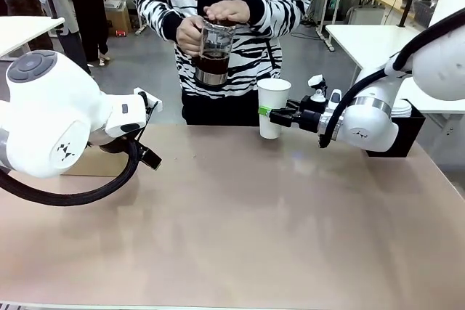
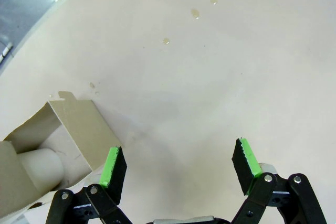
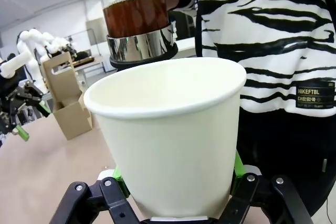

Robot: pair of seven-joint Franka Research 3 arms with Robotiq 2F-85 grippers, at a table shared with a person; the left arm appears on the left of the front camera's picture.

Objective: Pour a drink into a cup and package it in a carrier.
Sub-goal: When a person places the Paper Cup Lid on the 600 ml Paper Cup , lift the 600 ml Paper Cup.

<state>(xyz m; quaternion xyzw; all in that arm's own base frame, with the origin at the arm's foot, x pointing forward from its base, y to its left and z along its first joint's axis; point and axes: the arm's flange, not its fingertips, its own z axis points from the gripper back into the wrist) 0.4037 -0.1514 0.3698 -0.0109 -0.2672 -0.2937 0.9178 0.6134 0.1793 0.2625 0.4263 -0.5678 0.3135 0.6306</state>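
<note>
The right gripper [image 1: 276,114] is clamped sideways on the white paper cup [image 1: 274,107], green pads pressing either side of its lower wall, and the cup stands upright with its mouth open and nothing in it yet. Whether it rests on the table [image 1: 232,237] or sits just off it, I can't tell. Just above the cup, a little to the robot's left and on the far side, the person holds the glass jug [image 1: 213,56], one hand [image 1: 190,34] at the handle and the other hand [image 1: 227,11] on the lid. The drink [image 1: 212,63] sits dark in its lower half, level, not pouring. The carrier [image 3: 65,98] stands well apart from the cup, off to the robot's left, by the left gripper [image 2: 179,162], which hangs with jaws spread and empty over the tabletop. I'd say this is the pour, and the robot's part is plain stillness: cup upright, rim under the spout, and a grip firm enough not to slip as weight comes in, yet not denting the paper wall. It seems wise to stop short of the brim, since the cup has to travel to the carrier afterwards.
</note>
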